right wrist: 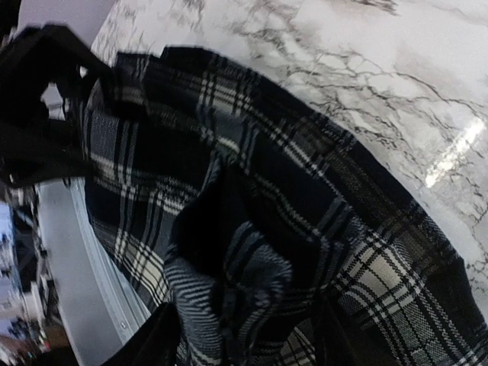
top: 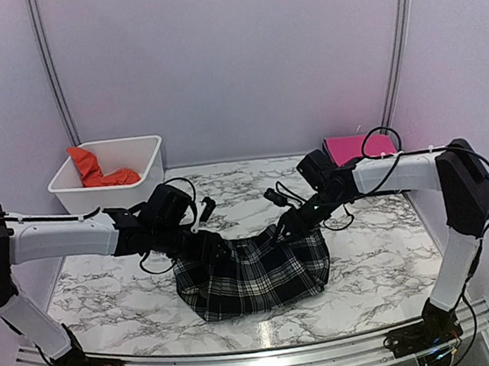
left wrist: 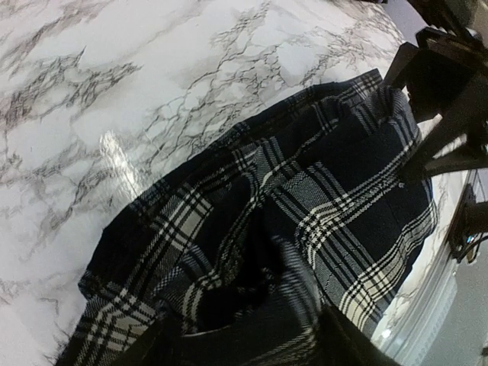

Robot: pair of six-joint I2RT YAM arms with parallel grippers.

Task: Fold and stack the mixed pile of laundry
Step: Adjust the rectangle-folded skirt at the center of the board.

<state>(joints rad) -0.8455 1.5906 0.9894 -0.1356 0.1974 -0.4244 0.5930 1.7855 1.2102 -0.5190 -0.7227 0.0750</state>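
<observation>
Here, left pincer [top: 205, 240] and right pincer [top: 286, 226] each close on the plaid shirt [top: 255, 279], slumped at the middle of the surface [top: 107, 291].

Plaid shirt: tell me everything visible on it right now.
The black-and-white plaid cloth shirt is soft woven fabric, crumpled and not yet folded. Its top edge is being closed on at either end by the left end effector and right end effector, sagging between them. The lower part bunches on the white marble-patterned table, centred between the arms.
</observation>
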